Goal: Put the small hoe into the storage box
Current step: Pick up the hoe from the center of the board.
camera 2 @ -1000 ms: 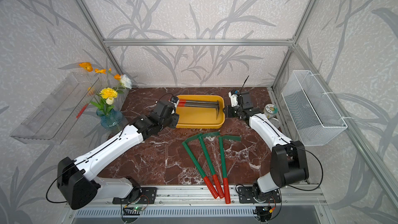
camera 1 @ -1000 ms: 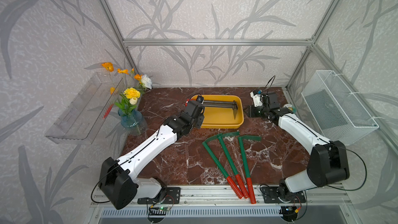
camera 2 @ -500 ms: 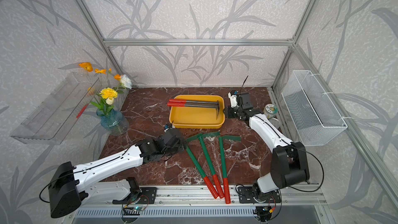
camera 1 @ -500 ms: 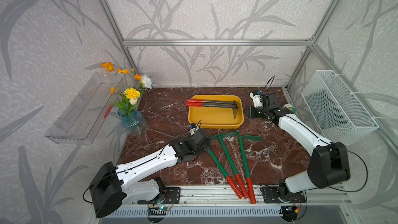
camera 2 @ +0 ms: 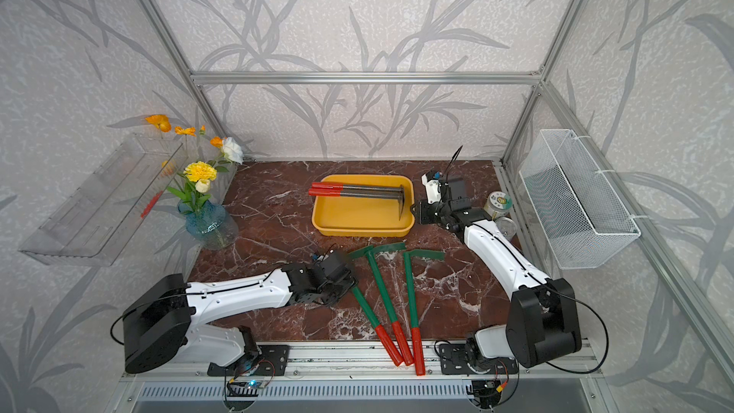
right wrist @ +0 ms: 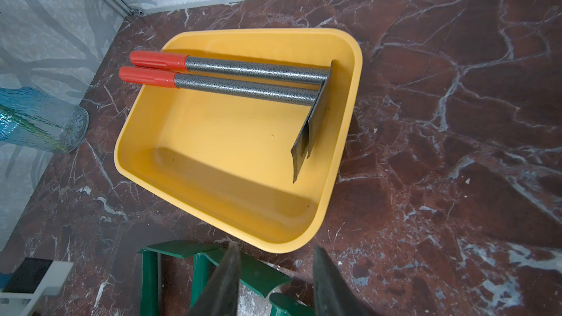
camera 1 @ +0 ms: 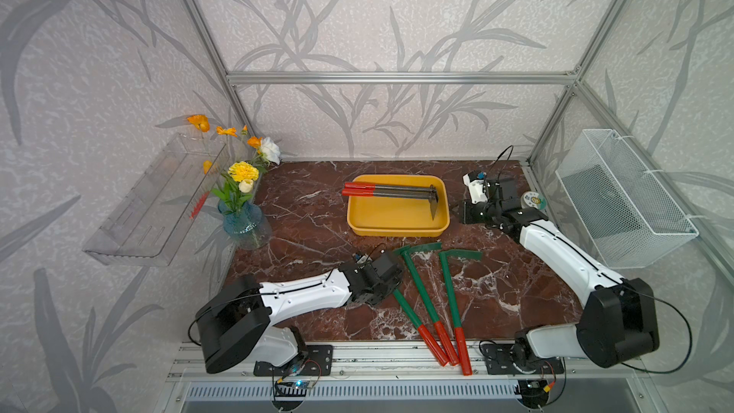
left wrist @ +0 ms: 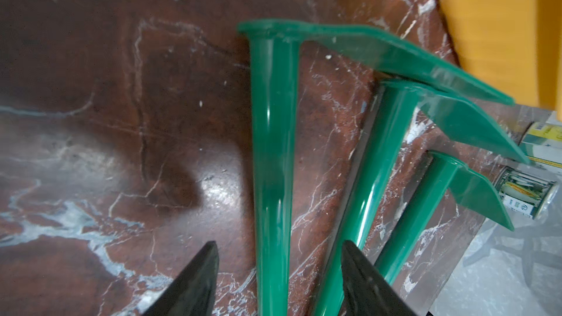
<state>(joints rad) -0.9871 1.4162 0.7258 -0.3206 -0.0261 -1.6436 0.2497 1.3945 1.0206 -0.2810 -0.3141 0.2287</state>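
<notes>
Left tool [left wrist: 279, 243] is open, astride the nearest green hoe [left wrist: 270, 147]. The handle runs straight ahead, blade turned sideways, the yellow box [camera 1: 397, 228] just beyond. Bare surface [left wrist: 121, 117] lies on the other side. Two grey hoes [camera 1: 401, 192] lie lengthwise in the box. Right tool [right wrist: 276, 247], open and empty, sits beside it. A second ago the left tool was at that box.

Yellow storage box [right wrist: 228, 153] holds two grey hoes [right wrist: 243, 89]; three green hoes [left wrist: 273, 147] flat nearby.

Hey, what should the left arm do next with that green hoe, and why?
Probably lower the left gripper slightly and close on the green hoe: its handle lies between the open jaws, ungripped, on the table, while the storage box holds only two grey hoes.
</notes>
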